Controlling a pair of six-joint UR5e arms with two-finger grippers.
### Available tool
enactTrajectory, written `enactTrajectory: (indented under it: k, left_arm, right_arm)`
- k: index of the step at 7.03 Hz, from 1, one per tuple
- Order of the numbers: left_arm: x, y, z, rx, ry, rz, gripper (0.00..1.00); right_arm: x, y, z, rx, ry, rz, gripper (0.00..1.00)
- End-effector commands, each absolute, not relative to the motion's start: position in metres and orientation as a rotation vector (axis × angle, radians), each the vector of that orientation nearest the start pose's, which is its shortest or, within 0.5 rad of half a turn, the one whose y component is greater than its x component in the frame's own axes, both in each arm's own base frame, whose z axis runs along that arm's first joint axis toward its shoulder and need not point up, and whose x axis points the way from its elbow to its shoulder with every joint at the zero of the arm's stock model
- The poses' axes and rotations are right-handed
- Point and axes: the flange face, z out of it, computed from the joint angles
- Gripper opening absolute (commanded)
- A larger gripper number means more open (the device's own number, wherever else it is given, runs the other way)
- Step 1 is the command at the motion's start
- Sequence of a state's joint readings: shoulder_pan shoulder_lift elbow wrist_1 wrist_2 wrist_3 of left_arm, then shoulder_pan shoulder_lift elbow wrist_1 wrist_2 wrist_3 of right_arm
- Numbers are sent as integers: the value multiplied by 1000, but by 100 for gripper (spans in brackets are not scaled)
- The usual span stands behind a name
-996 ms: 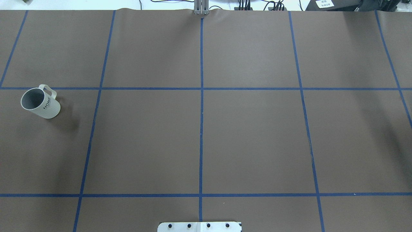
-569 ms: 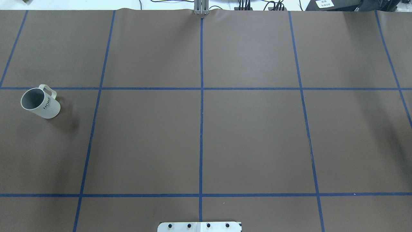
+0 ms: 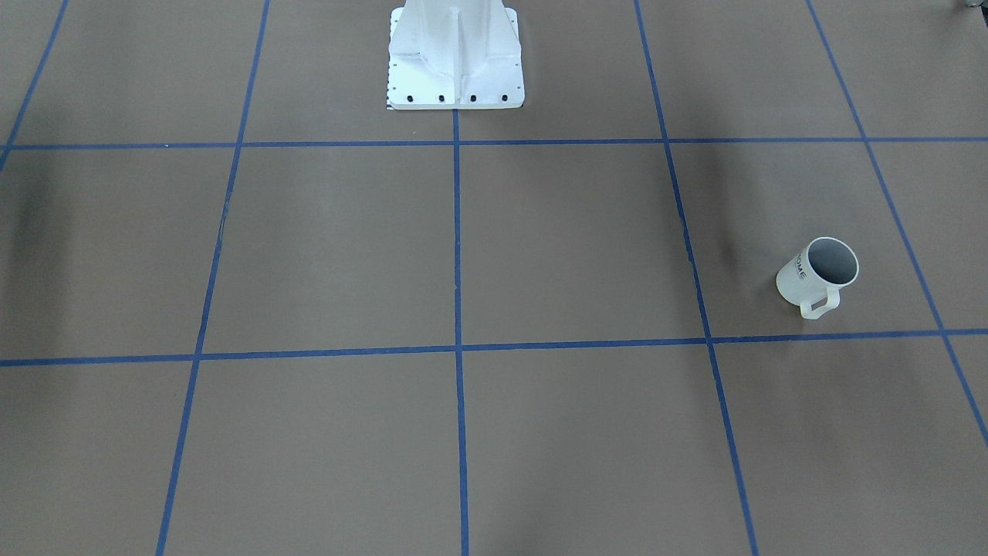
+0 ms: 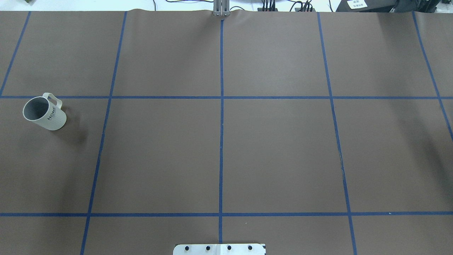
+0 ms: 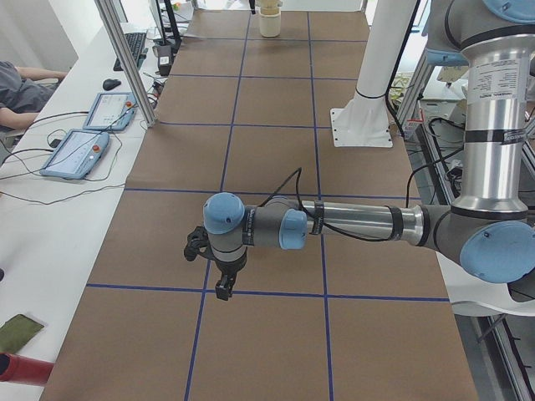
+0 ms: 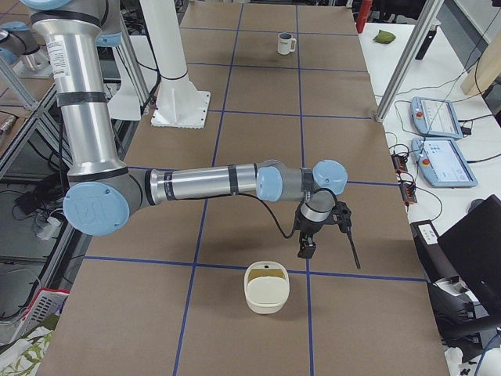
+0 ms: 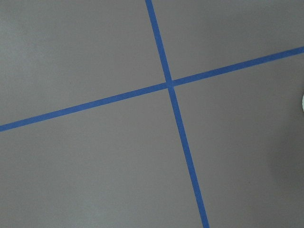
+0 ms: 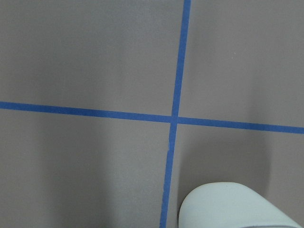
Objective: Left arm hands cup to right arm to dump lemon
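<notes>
The white cup (image 4: 45, 114) with "HOME" lettering stands upright at the table's left end. It also shows in the front view (image 3: 818, 275) and small and far in the right side view (image 6: 286, 43). Its dark grey inside looks empty. The left arm (image 5: 351, 224) reaches out level over the table, its gripper (image 5: 221, 289) pointing down. The cup is hidden in that view. The right arm (image 6: 203, 184) reaches out likewise, its gripper (image 6: 306, 249) hanging just behind a cream container (image 6: 267, 287). I cannot tell whether either gripper is open or shut.
The cream container, with something yellowish inside, also shows in the right wrist view (image 8: 232, 206) and far off in the left side view (image 5: 267, 18). The white robot base (image 3: 455, 54) stands at the table's middle edge. Tablets (image 5: 75, 154) and metal posts (image 5: 125, 63) line the operators' side.
</notes>
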State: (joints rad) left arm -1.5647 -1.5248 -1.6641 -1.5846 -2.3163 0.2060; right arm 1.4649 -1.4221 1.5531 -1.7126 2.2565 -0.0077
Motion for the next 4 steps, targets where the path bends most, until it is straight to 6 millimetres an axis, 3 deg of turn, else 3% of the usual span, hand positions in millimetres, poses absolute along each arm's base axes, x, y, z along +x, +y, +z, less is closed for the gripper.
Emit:
enactTrajectory:
  k: [1,4]
  left_arm:
    - [-63,-477,635,133,737,226,100]
    - [-64,-477,637,130,725,224,100]
  right_arm:
    - [11,-557,608,-31,-687,-109,100]
    - [11,-560,603,-23,-687,-110,100]
